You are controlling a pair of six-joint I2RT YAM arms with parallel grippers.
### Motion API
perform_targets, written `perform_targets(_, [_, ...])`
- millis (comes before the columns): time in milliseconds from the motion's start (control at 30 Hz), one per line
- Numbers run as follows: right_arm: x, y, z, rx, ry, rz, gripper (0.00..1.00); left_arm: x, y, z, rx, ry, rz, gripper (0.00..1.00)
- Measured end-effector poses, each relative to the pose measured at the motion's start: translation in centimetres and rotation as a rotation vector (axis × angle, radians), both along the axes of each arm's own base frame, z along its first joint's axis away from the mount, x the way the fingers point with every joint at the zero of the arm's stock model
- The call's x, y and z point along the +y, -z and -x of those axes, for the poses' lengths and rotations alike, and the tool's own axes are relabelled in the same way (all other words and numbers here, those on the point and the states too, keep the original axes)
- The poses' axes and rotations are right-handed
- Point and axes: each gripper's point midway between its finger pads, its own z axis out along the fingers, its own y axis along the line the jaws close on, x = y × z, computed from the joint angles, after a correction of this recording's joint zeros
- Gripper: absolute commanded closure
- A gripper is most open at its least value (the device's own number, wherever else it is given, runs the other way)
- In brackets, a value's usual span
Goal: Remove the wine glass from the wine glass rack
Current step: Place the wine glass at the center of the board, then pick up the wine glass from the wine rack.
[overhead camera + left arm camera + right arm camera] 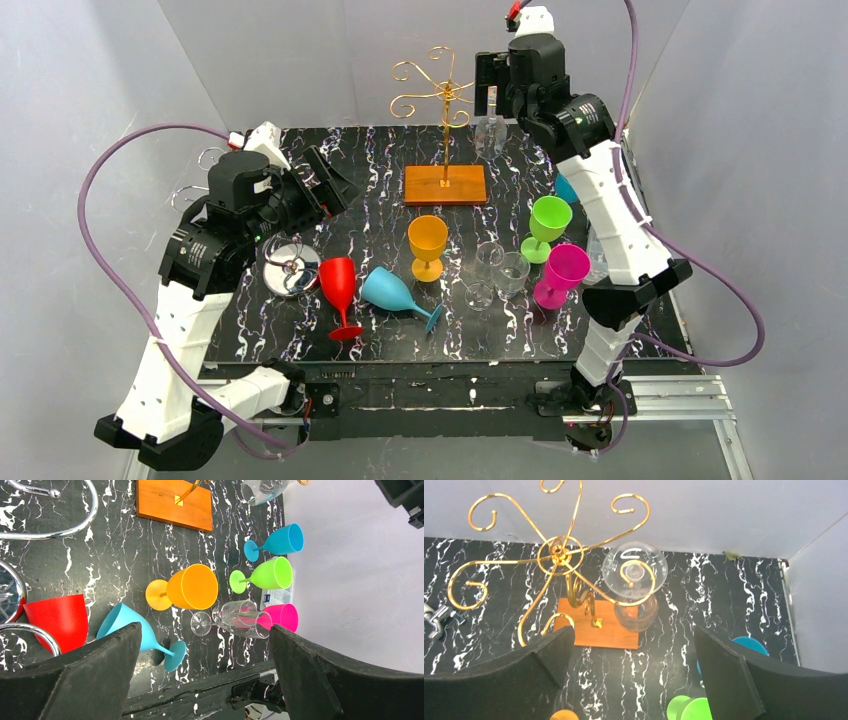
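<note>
The clear wine glass (634, 570) hangs upside down from a curled arm on the right side of the gold rack (559, 555). The right pincer (633, 635) hovers released above the rack's right side, clear of the glass. The left pincer (204, 630), also released, is well left of the rack over the worktop (380, 230).

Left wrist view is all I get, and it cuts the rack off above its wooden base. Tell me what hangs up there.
Observer: One clear glass hangs upside down on a gold arm of the rack.
Operator: Give me the other hooks.
Observer: The others that show are bare.
Operator: Report the right arm.
Observer: It hovers above that glass; its jaws stand open, holding nothing.
</note>
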Motion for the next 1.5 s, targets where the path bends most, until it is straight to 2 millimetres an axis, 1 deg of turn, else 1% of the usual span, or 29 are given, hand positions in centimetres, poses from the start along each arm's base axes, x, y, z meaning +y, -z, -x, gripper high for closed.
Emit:
perform_targets(100, [-0.3,-0.5,-1.1,-0.036,-0.003,0.02,0.02,0.0,0.1,0.0,0.003,0.002,-0.006,0.02])
perform_targets(200, [-0.4,-0.2,-2.6,-0.053,-0.009,0.032,0.02,0.1,0.2,0.2,0.009,0.003,-0.009,0.02])
perform_targets(367, [0.3,1.9,-4.8,-0.028,-0.038,0.06,0.02,0.2,0.0,0.3,0.006,0.003,-0.012,0.02])
perform_targets(500, [1.0,3.6,-6.1,-0.004,-0.058,0.072,0.02,0.2,-0.2,0.3,-0.001,0.005,-0.013,0.02])
perform_targets(600, [1.2,4.4,-6.5,0.011,-0.068,0.082,0.02,0.2,-0.2,0.3,0.0,0.006,-0.015,0.02])
perform_targets(867, [0.0,4.5,-7.5,0.01,-0.065,0.065,0.02,0.2,-0.2,0.3,0.0,0.006,-0.016,0.02])
perform_targets(967, [0.3,4.9,-8.1,0.01,-0.076,0.05,0.02,0.2,-0.1,0.3,0.002,0.006,-0.018,0.02])
perform_targets(1133, [1.1,6.7,-8.9,0.041,-0.089,0.042,0.02,0.2,0.0,0.3,0.003,0.007,-0.022,0.02])
perform_targets(1300, [1.3,6.4,-9.1,0.032,-0.092,0.033,0.02,0.2,0.0,0.3,0.002,0.008,-0.024,0.02])
perform_targets(1367, [1.3,6.3,-9.2,0.026,-0.091,0.03,0.06,0.2,0.0,0.3,0.002,0.008,-0.024,0.02])
perform_targets(1500, [1.3,6.1,-9.1,0.022,-0.09,0.028,0.17,0.2,0.0,0.3,0.001,0.009,-0.025,0.02])
